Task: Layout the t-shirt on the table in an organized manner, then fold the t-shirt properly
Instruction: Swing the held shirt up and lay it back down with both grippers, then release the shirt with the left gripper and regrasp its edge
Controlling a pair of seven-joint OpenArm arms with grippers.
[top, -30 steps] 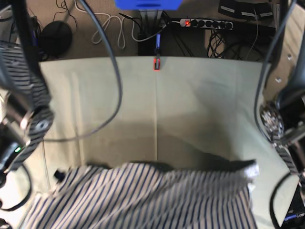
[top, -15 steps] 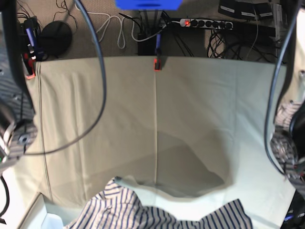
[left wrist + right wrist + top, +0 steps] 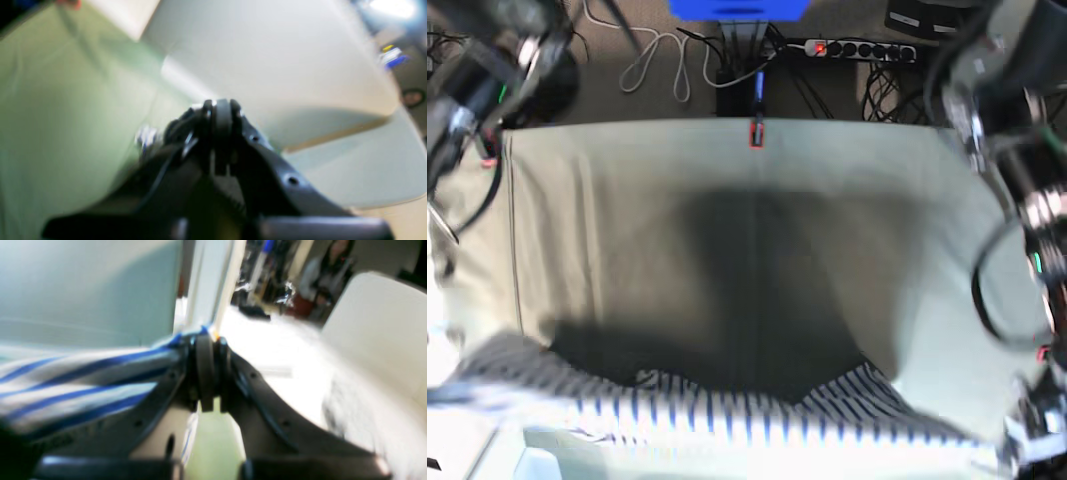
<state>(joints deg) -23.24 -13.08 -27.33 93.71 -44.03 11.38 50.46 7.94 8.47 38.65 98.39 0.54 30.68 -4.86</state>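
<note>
Over table (image 3: 627,220), striped t-shirt (image 3: 727,415) stretched, both end effectors clamped

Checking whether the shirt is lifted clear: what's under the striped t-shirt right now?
In the base view the t-shirt stretches across the near edge of the table, with a dark shadow on the green cloth beyond it. What lies directly beneath the fabric is hidden.

The t-shirt (image 3: 727,410) is seen stretched in a blurred striped band across the near edge of the counter (image 3: 627,220), and a broad dark shadow is cast on the cloth behind it. A small red clamp (image 3: 755,133) is fixed at the far edge. A power strip (image 3: 857,48) and cables lie on the floor beyond.
</note>
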